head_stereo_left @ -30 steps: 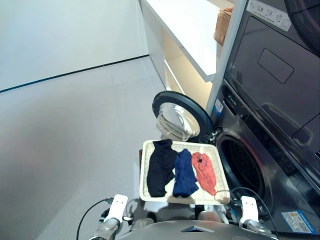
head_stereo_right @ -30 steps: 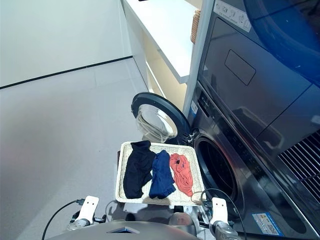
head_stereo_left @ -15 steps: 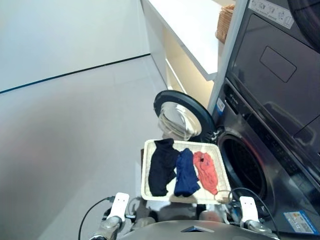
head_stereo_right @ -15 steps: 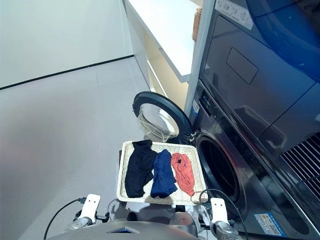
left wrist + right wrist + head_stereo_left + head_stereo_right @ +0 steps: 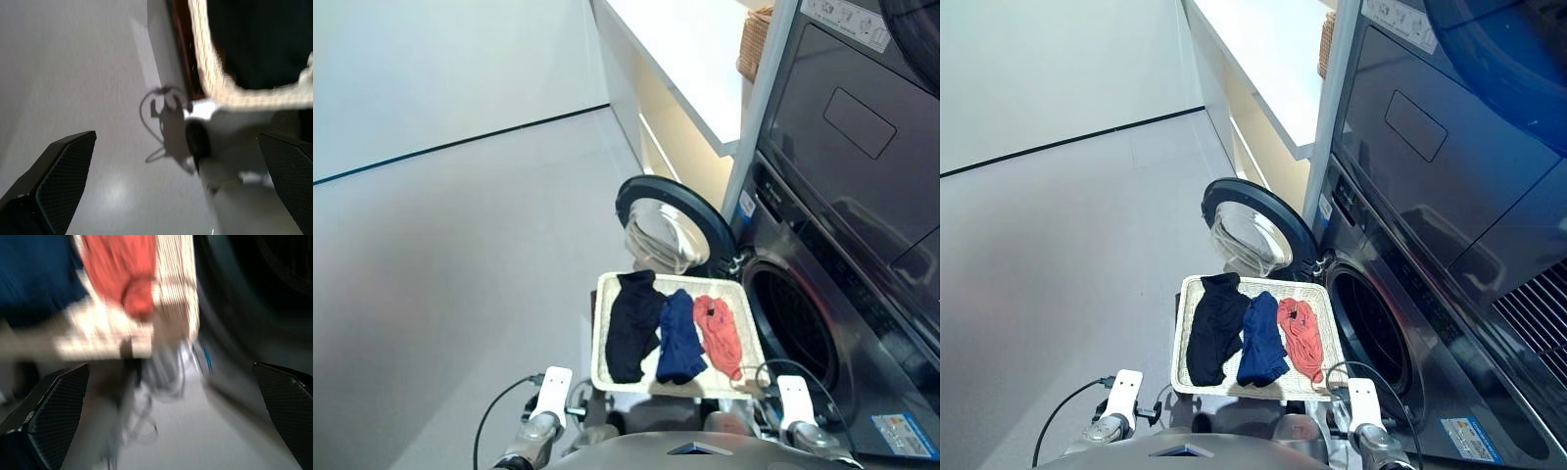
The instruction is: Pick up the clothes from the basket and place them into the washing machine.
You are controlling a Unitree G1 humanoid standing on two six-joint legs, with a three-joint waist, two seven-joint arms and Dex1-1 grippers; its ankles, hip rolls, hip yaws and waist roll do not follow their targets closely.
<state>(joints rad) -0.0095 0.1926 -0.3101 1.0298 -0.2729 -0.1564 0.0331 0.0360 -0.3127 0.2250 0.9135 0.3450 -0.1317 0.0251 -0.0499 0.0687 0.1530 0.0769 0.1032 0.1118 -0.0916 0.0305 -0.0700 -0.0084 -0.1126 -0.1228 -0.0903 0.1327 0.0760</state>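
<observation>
The washing machine [image 5: 1400, 343] stands on the robot's right, its drum opening dark and its round door [image 5: 1255, 227] swung open toward the far side of the basket [image 5: 1181, 333]. Compared with a second ago, the whole scene sits slightly shifted in the head views, which is a camera move; the garments lie just as they did. Both arms reach a little further into the bottom of the head views than before.

The machine's lower right is cut off by the picture edge, and the basket's near rim is clear of the robot's body. The right wrist view is smeared, so the cloth there reads only as orange-red and blue patches, probably at the basket's near edge.

The basket lies just beside the drum opening, its long axis running left to right. Inside, the black garment [image 5: 1213, 327], the navy garment [image 5: 1259, 340] and the orange-red garment [image 5: 1299, 336] lie side by side, each stretched lengthwise away from the robot.

The left gripper [image 5: 171, 196] and the right gripper [image 5: 166, 416] both have their fingers spread wide with nothing between them.
</observation>
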